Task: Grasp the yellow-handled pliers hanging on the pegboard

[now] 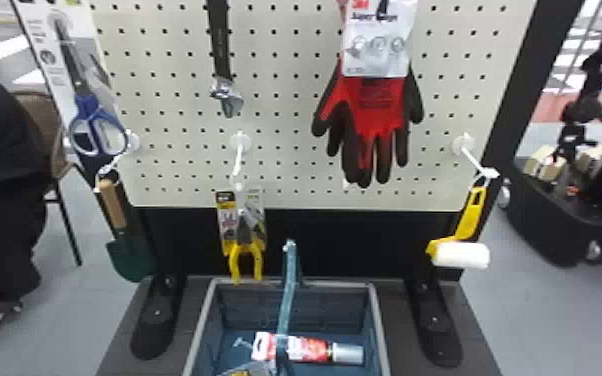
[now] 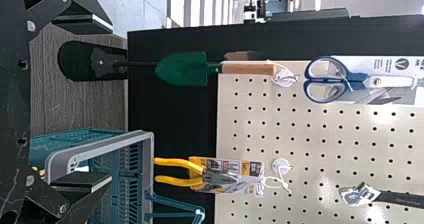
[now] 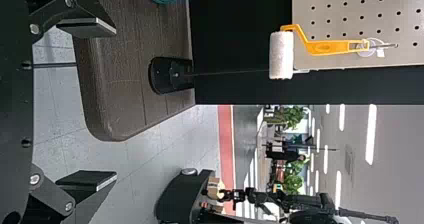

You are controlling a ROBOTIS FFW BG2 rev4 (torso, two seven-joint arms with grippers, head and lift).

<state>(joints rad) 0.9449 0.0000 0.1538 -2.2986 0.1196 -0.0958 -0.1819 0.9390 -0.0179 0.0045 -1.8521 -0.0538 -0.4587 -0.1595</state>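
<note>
Head view: yellow-handled pliers (image 1: 245,254) hang handles-down from a hook (image 1: 239,142) on the pegboard (image 1: 290,125), within easy reach, while I hold left gripper (image 2: 82,101) and right gripper (image 3: 92,104) spread wide, well back.

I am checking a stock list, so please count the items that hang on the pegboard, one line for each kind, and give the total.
Scissors: 1
Wrench: 1
Glove pack: 1
Trowel: 1
Yellow-handled pliers: 1
Paint roller: 1
Total: 6
</note>
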